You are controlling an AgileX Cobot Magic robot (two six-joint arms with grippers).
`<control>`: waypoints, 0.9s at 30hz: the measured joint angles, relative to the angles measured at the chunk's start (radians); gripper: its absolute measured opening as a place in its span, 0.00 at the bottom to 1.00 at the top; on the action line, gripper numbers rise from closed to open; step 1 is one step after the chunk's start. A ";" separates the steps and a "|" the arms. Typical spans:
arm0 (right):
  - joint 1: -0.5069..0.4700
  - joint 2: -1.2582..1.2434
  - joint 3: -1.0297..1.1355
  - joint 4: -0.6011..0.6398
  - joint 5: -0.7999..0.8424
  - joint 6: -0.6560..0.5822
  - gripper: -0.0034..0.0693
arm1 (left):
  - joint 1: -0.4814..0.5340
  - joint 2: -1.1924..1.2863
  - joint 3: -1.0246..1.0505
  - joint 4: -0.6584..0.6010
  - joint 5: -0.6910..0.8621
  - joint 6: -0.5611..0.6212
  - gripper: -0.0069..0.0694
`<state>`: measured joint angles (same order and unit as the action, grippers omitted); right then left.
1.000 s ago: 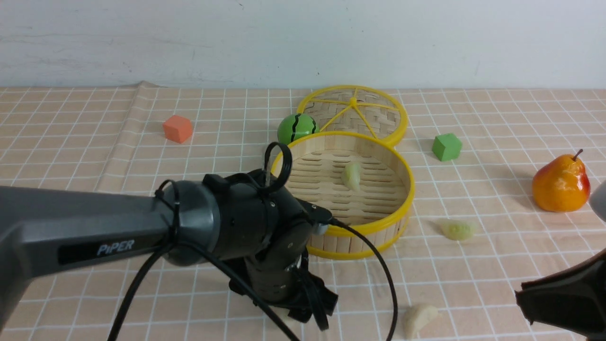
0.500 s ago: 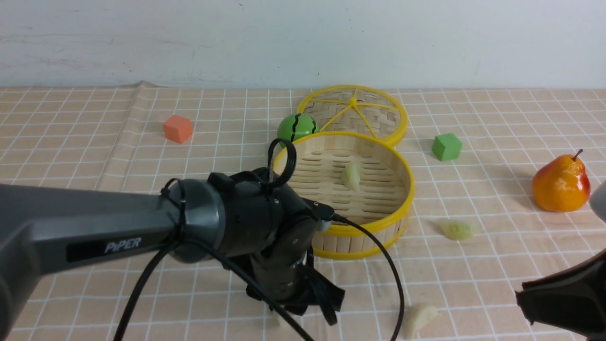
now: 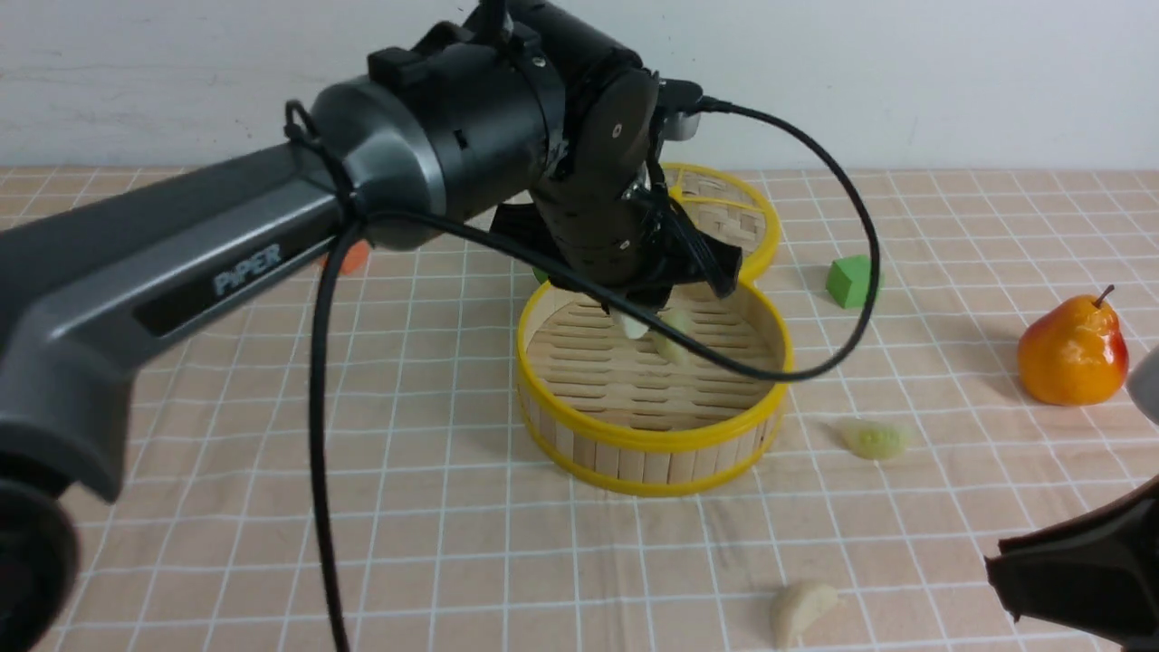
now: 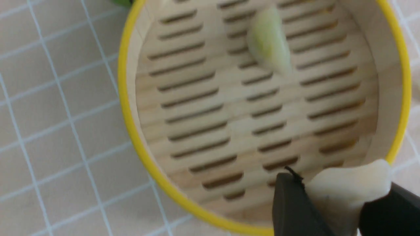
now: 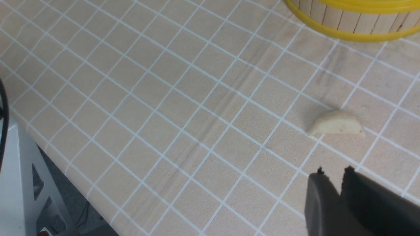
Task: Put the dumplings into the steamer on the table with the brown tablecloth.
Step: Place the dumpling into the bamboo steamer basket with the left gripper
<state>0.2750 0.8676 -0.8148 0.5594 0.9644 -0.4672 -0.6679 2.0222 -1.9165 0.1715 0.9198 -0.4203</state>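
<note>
The steamer (image 3: 652, 439) stands mid-table on the brown tablecloth (image 3: 272, 407). A pale green dumpling (image 3: 675, 349) lies on its slatted floor and also shows in the left wrist view (image 4: 269, 42). My left gripper (image 3: 634, 321) is shut on a cream-white dumpling (image 4: 344, 190) and holds it above the steamer, higher than the rim (image 4: 128, 98). A second green dumpling (image 3: 874, 439) lies on the cloth right of the steamer. A second cream dumpling (image 3: 801, 608) lies near the front edge, close ahead of my right gripper (image 5: 333, 170), which is slightly open and empty.
The flat woven lid (image 3: 733, 217) lies behind the steamer. A green cube (image 3: 851, 281) and a pear (image 3: 1073, 353) sit to the right. An orange cube (image 3: 358, 258) peeks out behind my left arm. The table's near edge (image 5: 49, 144) shows in the right wrist view.
My left arm has risen from the cloth in front of the steamer and swung back over it, carrying the cream dumpling. The right arm has not moved.
</note>
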 joint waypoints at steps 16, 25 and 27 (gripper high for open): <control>0.000 0.000 0.000 -0.001 -0.002 -0.001 0.20 | 0.096 0.378 -0.285 -0.013 -0.043 0.003 0.42; 0.000 0.000 0.000 -0.018 -0.014 -0.001 0.21 | 0.098 0.348 -0.286 -0.020 -0.031 0.003 0.69; 0.000 0.000 0.000 -0.024 0.001 0.006 0.21 | 0.103 0.299 -0.286 -0.022 0.003 0.003 0.72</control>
<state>0.2750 0.8676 -0.8148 0.5355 0.9651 -0.4607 -0.5653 2.3210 -2.2021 0.1493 0.9228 -0.4170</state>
